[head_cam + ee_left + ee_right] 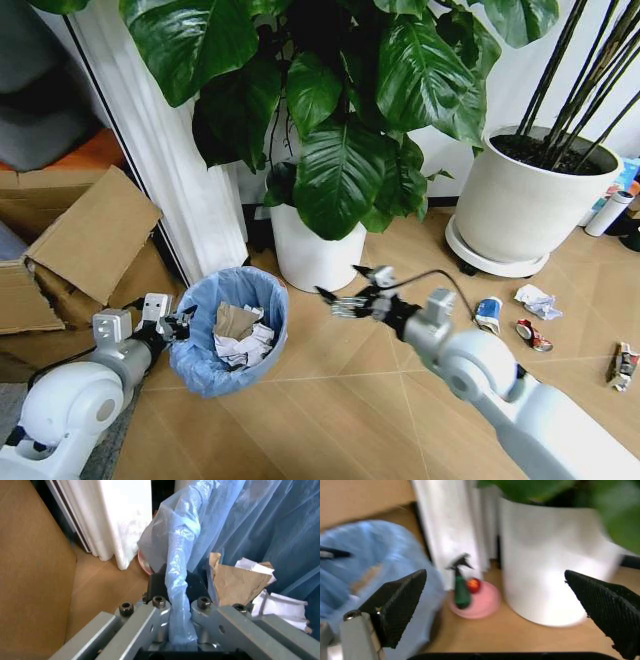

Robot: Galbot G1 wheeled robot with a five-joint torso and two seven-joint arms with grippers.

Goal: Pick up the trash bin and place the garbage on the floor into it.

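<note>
Chevron-boarded floor (330,400) carries the garbage (537,300) to the robot's right, nearer the right gripper (345,297), whose fingers are spread and empty, while the left gripper (178,325) pinches the trash bin (228,330) rim.

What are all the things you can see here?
Trash bin: one, light blue bag, floor, paper wads and brown paper inside.
Garbage: four pieces, on the floor at right.
Plant pots: two, white, behind.
Cardboard: brown, far left.
Spray bottle: one, green, beside the smaller pot.
Left gripper: fingers shut on the bin's bag rim.
Right gripper: fingers open, in the air beside the bin.
</note>
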